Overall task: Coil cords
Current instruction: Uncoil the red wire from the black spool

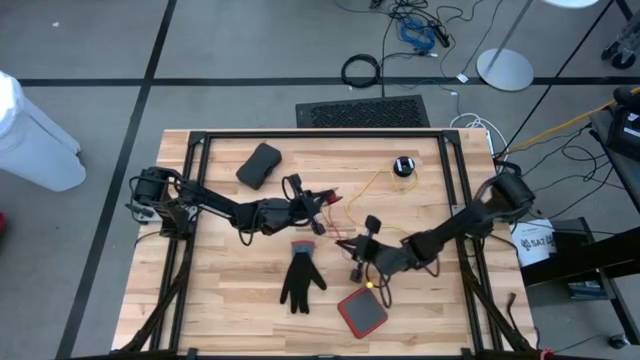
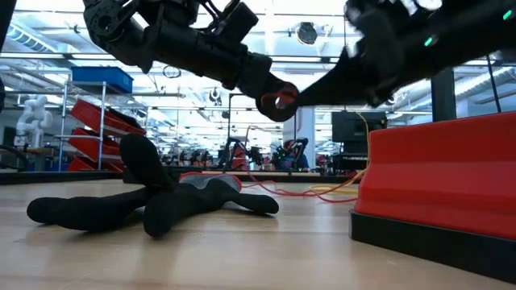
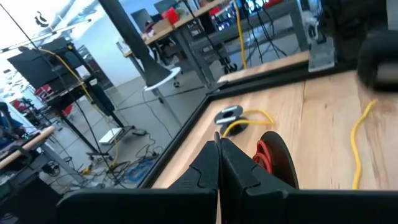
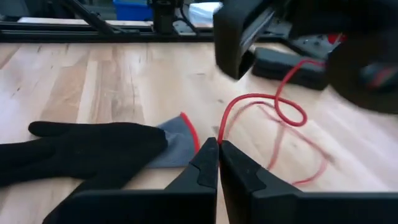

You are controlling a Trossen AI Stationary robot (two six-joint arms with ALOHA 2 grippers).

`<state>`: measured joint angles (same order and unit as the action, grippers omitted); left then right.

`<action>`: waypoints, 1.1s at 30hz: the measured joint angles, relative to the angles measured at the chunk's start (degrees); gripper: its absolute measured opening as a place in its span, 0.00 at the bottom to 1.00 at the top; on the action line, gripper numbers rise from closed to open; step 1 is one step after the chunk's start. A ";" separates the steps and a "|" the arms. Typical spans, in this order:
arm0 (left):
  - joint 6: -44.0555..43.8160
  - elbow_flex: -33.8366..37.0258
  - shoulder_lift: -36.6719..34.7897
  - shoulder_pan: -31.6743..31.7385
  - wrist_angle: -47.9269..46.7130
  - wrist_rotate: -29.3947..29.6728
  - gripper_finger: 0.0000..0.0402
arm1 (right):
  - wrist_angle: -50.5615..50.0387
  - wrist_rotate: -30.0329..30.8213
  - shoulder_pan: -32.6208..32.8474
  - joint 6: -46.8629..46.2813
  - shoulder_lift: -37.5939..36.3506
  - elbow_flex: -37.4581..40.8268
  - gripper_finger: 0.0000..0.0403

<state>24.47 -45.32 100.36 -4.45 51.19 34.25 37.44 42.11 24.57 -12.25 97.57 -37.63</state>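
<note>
1. Near the middle of the table [image 1: 230,300], I had both grippers clenched, fingertips pressed together in each wrist view.
2. I read the left gripper [image 1: 318,208] as hanging just left of centre, pointed toward the right edge. It held the spool of red cord at its fingertips.
3. I read the right gripper [image 1: 352,245] as hanging just below centre, pointed toward the left edge, with the red strand [image 4: 283,109] rising from its tips; whether it was actually pinched I could not tell.
4. I placed the cords [image 1: 372,190] between the two grippers and the far edge: the yellow line ran from the tangle at centre toward the black puck [image 1: 403,165] near the far-right corner, so its long axis lay diagonally, centre to far right.
5. I judged the right arm nearer the puck end and the left arm nearer the red tangle.
6. I noted the black glove [image 1: 300,278] and the red block [image 1: 362,311] toward the near edge, apart from the cords.
</note>
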 joint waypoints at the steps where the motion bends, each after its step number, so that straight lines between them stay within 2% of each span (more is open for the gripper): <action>1: 0.00 0.00 0.00 -0.01 0.53 -0.16 0.00 | 1.73 -1.20 -0.96 -0.02 1.33 0.00 0.00; 3: -0.03 0.00 0.00 -0.02 1.38 -0.91 0.00 | 3.55 -3.07 -2.83 -0.25 3.71 0.00 0.00; 6: -0.04 0.00 0.00 -0.02 1.67 -1.19 0.00 | 1.17 -3.45 -5.81 -2.88 5.52 0.00 0.00; 12: -0.04 0.00 0.00 -0.23 1.93 -2.27 0.00 | -15.24 -3.07 -11.08 -13.63 5.09 0.04 0.00; 16: -0.04 0.00 0.00 -0.33 1.91 -2.29 0.00 | -21.26 -3.03 -11.77 -17.75 4.68 0.00 0.00; 20: -0.04 0.00 0.00 -0.59 1.91 -2.33 0.00 | -21.70 -2.01 -10.73 -18.15 4.68 0.02 0.02; 24: -0.04 0.00 0.00 -0.85 1.92 -2.35 0.00 | -22.17 1.24 -8.47 -17.77 4.06 0.02 0.11; 30: -0.04 0.00 0.00 -0.96 1.93 -2.68 0.00 | -23.31 2.49 -5.77 -17.27 0.08 0.02 0.30; 33: -0.04 0.00 0.00 -0.96 2.15 -2.74 0.00 | -22.96 6.97 -4.38 -15.42 -1.51 0.02 0.36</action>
<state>24.43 -45.32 100.36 -5.41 53.35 31.52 14.48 49.08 20.19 -27.67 96.07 -37.60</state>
